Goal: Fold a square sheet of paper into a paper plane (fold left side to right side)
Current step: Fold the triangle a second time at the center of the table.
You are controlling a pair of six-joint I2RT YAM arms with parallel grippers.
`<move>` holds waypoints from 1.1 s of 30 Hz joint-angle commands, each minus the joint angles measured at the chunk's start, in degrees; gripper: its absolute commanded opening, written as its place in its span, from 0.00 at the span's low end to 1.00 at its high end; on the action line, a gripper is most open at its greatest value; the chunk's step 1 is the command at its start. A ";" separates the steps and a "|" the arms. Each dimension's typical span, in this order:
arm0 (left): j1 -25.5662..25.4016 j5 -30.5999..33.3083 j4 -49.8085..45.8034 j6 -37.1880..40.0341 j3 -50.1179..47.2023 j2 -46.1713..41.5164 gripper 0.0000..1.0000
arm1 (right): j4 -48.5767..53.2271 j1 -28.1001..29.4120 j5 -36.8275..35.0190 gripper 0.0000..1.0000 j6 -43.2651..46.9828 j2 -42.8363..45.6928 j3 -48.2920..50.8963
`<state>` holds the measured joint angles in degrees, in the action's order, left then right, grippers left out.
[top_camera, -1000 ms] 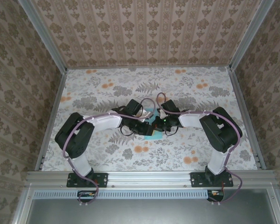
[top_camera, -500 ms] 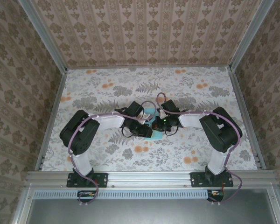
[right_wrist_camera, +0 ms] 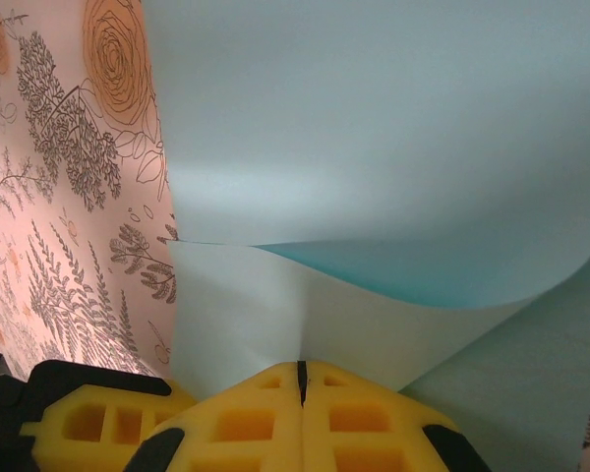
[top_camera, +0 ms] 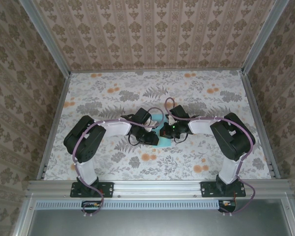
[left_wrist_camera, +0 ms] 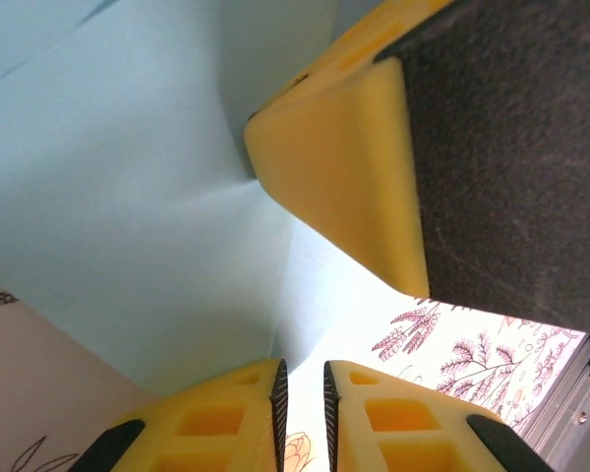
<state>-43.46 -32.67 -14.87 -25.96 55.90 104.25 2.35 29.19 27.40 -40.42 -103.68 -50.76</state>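
left arm [top_camera: 113,127], right arm [top_camera: 204,125] crowd paper [top_camera: 160,118] mid-table, outer tabletop [top_camera: 113,91] open

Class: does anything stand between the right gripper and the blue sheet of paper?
Nothing visible does. The right gripper has its jaws shut directly on the curled edge of the square sheet of paper.

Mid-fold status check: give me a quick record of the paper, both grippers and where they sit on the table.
Paper: square sheet of paper, light blue, curled over itself
Place: middle of the floral table
Left gripper: fingers nearly together, slim gap, at the paper; hold unclear
Right gripper: shut, pinching the paper's edge
Fold: bend rounded in the right wrist view
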 commanded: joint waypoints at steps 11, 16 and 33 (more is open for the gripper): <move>0.31 1.67 -0.51 0.62 -3.75 0.87 0.12 | 4.90 0.34 -1.81 0.00 1.89 0.93 0.61; 0.48 -0.05 2.59 0.60 -5.70 1.61 0.09 | 4.16 0.35 -0.69 0.00 3.00 4.43 0.05; 0.49 0.23 2.31 0.98 -6.07 1.48 0.01 | 10.63 2.67 0.67 0.00 7.38 6.63 -2.64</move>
<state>-42.54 -35.14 -8.69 -25.91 52.10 104.14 11.62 31.00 27.44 -34.15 -95.29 -51.42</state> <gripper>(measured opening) 0.049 0.051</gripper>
